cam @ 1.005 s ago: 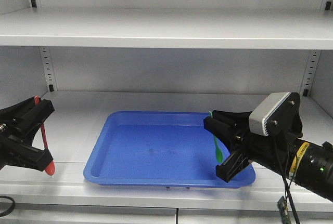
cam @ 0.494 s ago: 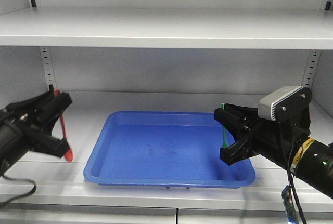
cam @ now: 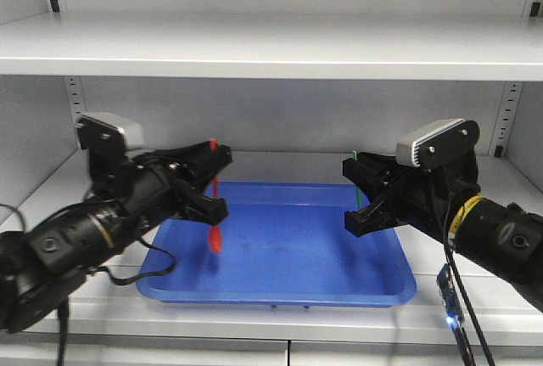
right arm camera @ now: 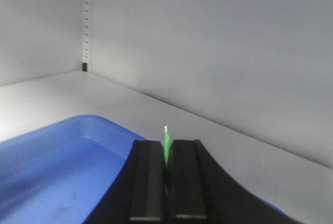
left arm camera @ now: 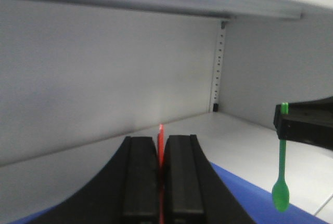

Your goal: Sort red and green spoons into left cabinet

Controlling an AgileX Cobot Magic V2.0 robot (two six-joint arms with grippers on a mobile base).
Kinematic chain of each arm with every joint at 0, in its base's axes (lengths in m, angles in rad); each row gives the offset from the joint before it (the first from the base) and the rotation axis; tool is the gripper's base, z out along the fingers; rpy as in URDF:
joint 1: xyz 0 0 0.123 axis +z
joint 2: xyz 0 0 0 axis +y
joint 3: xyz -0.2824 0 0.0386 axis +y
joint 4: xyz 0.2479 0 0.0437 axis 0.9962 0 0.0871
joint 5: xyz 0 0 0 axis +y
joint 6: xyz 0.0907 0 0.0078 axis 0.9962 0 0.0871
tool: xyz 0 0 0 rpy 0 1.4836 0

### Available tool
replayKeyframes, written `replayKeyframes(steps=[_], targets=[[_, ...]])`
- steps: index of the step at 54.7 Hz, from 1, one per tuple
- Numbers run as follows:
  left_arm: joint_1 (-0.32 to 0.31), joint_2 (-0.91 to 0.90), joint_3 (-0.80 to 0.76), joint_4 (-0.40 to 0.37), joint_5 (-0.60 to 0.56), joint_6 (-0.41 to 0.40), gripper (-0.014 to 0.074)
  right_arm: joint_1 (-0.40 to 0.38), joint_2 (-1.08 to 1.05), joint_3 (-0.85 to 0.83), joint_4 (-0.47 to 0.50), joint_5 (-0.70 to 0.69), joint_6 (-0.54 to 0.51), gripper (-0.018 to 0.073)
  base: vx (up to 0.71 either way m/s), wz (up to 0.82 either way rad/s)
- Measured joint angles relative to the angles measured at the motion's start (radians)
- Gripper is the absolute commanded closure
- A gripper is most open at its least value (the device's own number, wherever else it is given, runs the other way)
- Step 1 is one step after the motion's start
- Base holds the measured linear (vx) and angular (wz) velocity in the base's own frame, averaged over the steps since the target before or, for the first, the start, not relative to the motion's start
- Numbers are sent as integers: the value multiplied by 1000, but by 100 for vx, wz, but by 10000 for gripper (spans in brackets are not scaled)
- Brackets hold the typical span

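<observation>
Left gripper (cam: 212,181) pinches the red spoon (cam: 215,213) upright (bowl down) over the blue tray's (cam: 280,285) left edge. Right gripper (cam: 356,192) pinches the green spoon (left arm camera: 281,172) above the tray's right edge, inside the cabinet (cam: 271,47).

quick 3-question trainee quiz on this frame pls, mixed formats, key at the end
1. True or false: the red spoon lies flat in the blue tray.
2. Which gripper holds the green spoon? A) left gripper B) right gripper C) neither
3. Fill in: both spoons hang with the bowl end pointing ____.

Key
1. False: the left gripper holds it upright above the tray.
2. B: the right gripper is shut on its handle.
3. Down.
</observation>
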Motion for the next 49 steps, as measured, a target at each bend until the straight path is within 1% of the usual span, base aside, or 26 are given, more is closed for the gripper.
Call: replayKeyframes(steps=[5, 10, 14, 19, 22, 25, 29, 32, 37, 42, 49], targets=[[-12, 77, -65, 0, 3, -1, 359, 0, 26, -19, 0, 34, 0, 510, 0, 0], [-15, 129, -114, 0, 25, -2, 277, 0, 43, -25, 3, 52, 2, 463, 0, 0], [-19, 160, -146, 0, 48, -2, 193, 0, 51, -25, 4, 63, 3, 402, 0, 0], [-19, 178, -166, -1, 67, -2, 89, 0, 55, -25, 7, 72, 3, 302, 0, 0], [-19, 180, -172, -1, 81, -2, 29, 0, 57, -25, 7, 72, 3, 207, 0, 0], [-19, 180, -172, -2, 91, -2, -11, 0, 57, -26, 8, 72, 3, 132, 0, 0], [-19, 180, -172, -3, 109, -2, -36, 0, 58, -27, 8, 73, 3, 27, 0, 0], [-19, 180, -172, -3, 119, -2, -35, 0, 58, -26, 8, 73, 3, -57, 0, 0], [-19, 180, -172, -4, 127, -2, -29, 0, 61, -26, 8, 74, 3, -141, 0, 0], [-19, 180, -172, -4, 131, -1, -13, 0, 64, -26, 8, 75, 3, -159, 0, 0], [-19, 180, -172, -5, 134, -1, 16, 0, 64, -26, 8, 77, 3, -139, 0, 0]])
